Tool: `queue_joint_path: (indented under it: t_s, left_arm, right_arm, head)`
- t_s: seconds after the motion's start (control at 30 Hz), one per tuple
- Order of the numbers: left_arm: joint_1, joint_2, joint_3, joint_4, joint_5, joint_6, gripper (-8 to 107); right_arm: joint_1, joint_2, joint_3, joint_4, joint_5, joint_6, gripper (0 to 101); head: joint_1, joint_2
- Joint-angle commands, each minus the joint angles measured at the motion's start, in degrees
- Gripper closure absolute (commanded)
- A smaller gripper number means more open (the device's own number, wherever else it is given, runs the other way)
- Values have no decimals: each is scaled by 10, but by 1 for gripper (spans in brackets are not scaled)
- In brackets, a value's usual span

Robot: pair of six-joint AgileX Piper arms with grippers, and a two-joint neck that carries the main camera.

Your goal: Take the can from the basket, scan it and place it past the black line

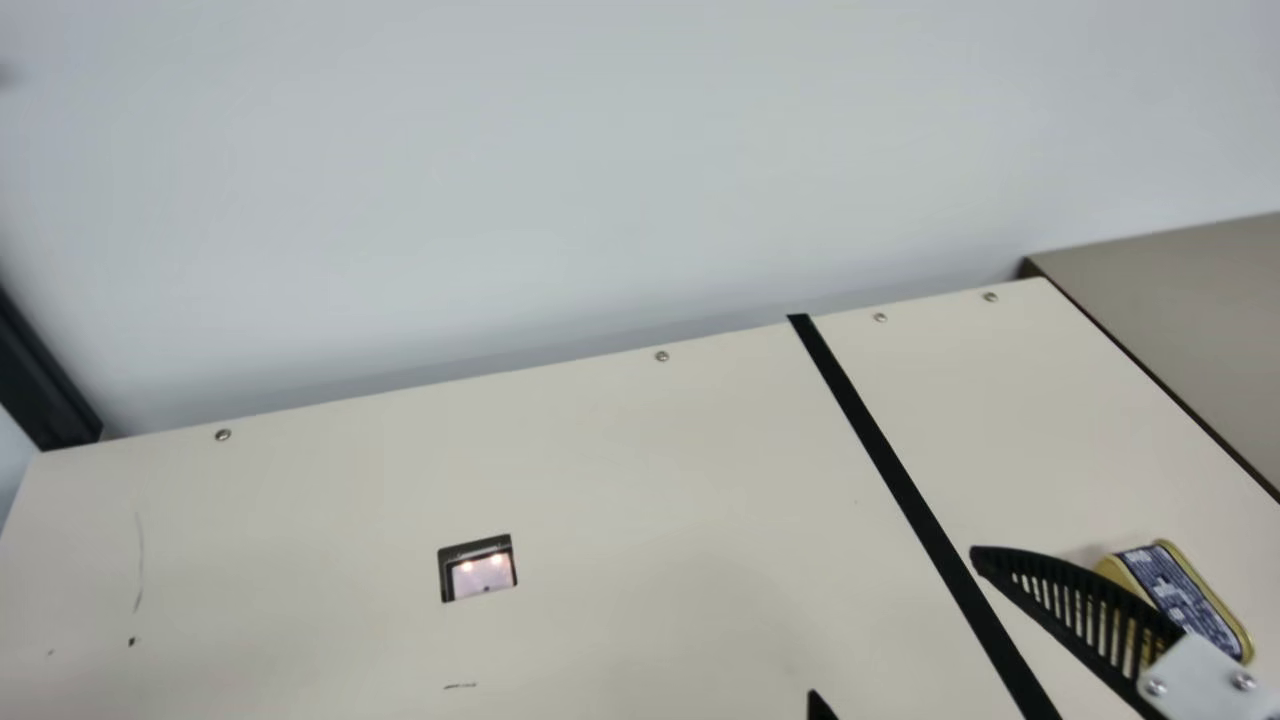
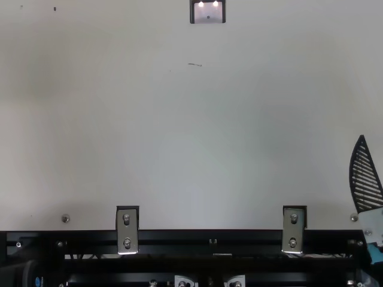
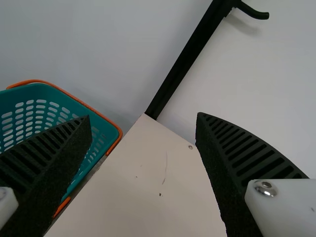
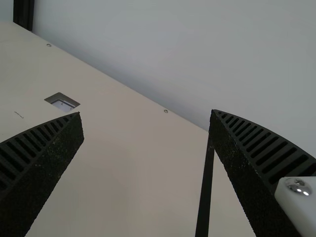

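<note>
Pulling the right pincer point(image 4: 146, 112) away carelessly looks like the main risk from here. The can point(image 1: 1190, 600) sits on the surface point(image 1: 650, 450), past the black line point(image 1: 890, 460), between that line and the right edge. In the main view one ribbed finger crosses in front of it; whether they touch, I cannot tell. If they do, a sideways sweep could nudge the can towards the right edge, or drag it back over the line. The right pincer is spread wide with nothing between its fingers, so the can appears to be released and the placing as good as done. Its rounded outline might let it rock or tip if bumped; I can't tell whether it lies flat or on its side.

The left pincer point(image 3: 143, 116) is also wide apart and holds nothing, with the basket point(image 3: 37, 91) beyond it, beside the surface. A low swing by that arm could knock the rim and shift the basket. Another possible failure is a missed read at the scanner window point(image 1: 480, 575): nothing here confirms a scan. The safer move is to lift the right arm straight up, then draw it back.
</note>
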Motion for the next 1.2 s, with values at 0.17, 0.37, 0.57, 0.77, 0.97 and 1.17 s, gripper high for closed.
queue_joint_path:
  t_s: [0.17, 0.37, 0.57, 0.77, 0.97, 1.17]
  left_arm:
    - [0, 0, 0, 0, 0, 0, 9]
    - [0, 0, 0, 0, 0, 0, 9]
    - [0, 0, 0, 0, 0, 0, 9]
    - [0, 0, 0, 0, 0, 0, 9]
    - [-7, 0, 2, -29, -6, 37, 9]
    - [-47, -13, 17, -57, -23, 101, 9]
  right_arm:
    - [0, 0, 0, 0, 0, 0, 0]
    - [0, 0, 0, 0, 0, 0, 0]
    - [0, 0, 0, 0, 0, 0, 0]
    - [0, 0, 0, 0, 0, 0, 0]
    - [0, 0, 0, 0, 0, 0, 0]
    - [0, 0, 0, 0, 0, 0, 0]
  head:
    - [-18, 72]
    - [-18, 117]
    - [-18, 117]
    - [-18, 117]
    - [-18, 117]
    - [-18, 117]
